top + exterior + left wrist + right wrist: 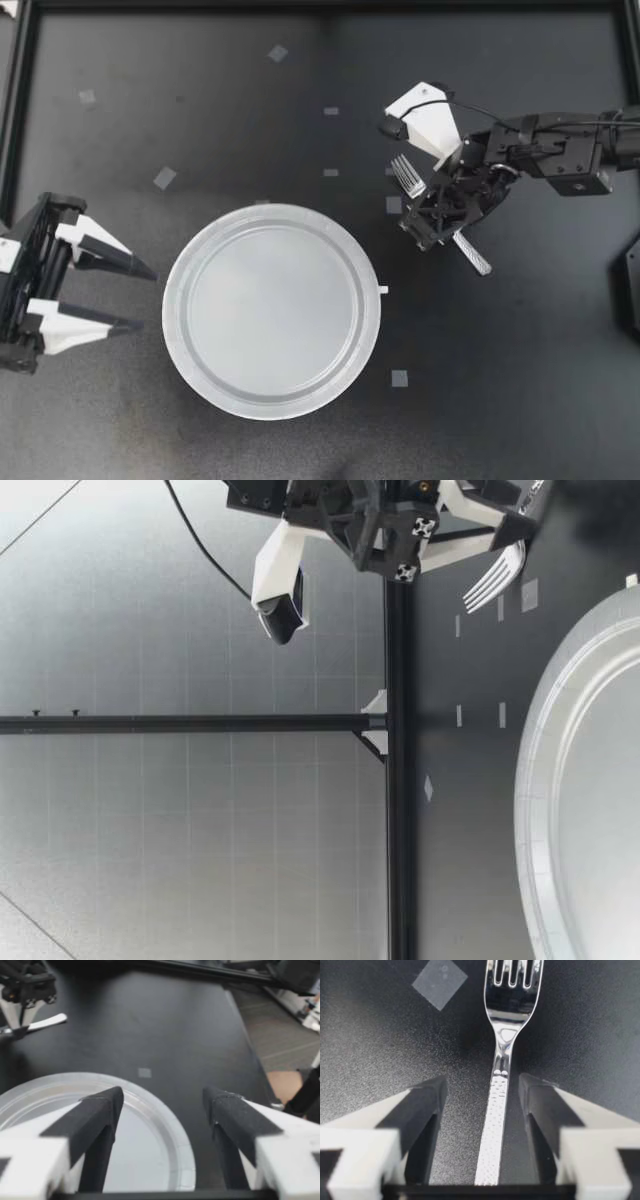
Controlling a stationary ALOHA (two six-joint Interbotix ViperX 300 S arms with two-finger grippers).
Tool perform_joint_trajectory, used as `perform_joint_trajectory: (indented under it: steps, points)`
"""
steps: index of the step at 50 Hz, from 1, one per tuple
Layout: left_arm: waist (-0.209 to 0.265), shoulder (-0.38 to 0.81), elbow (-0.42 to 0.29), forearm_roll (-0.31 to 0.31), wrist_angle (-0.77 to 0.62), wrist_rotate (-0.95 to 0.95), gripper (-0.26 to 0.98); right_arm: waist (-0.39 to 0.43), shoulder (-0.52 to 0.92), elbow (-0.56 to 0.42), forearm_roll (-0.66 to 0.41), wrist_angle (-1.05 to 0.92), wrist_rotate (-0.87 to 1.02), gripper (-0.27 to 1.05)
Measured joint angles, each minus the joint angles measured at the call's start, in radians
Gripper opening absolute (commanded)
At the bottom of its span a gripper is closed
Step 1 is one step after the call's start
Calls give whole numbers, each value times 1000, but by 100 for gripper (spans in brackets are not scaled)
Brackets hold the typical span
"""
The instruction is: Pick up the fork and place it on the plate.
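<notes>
My right gripper hangs low over the fork, reaching in from the right side of the black table. In the right wrist view its two black-padded fingers stand moderately open, one on each side of the fork's textured handle, with a clear gap on both sides, so they grip nothing. The fork lies on the table to the right of the plate and apart from it, its tines pointing toward the far edge of the table and its handle running back under the gripper. From table height, the fork's tines show just beyond the gripper, farther from the camera than the plate's rim. My left gripper is raised above the left side of the table, wide open and empty, its fingertips pointing at the plate and close to its rim. Small pale squares of tape dot the table.
</notes>
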Motion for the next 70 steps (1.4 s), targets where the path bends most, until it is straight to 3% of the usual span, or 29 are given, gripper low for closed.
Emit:
perform_joint_trajectory:
  steps: [8, 21, 58, 70]
  points:
    - [-14, 0, 0, 2, -8, 2, 57, -2, 3, 0, 0, 0, 9, 53]
    - [-28, 0, 0, 2, -9, 2, 57, -11, 3, -2, -2, 2, 11, 35]
    - [-48, 0, 6, 2, -9, 2, 57, -29, 38, -8, -2, 2, 11, 32]
    - [-48, 0, 20, 0, -18, 2, 57, -28, 38, -23, 0, 2, 3, 1]
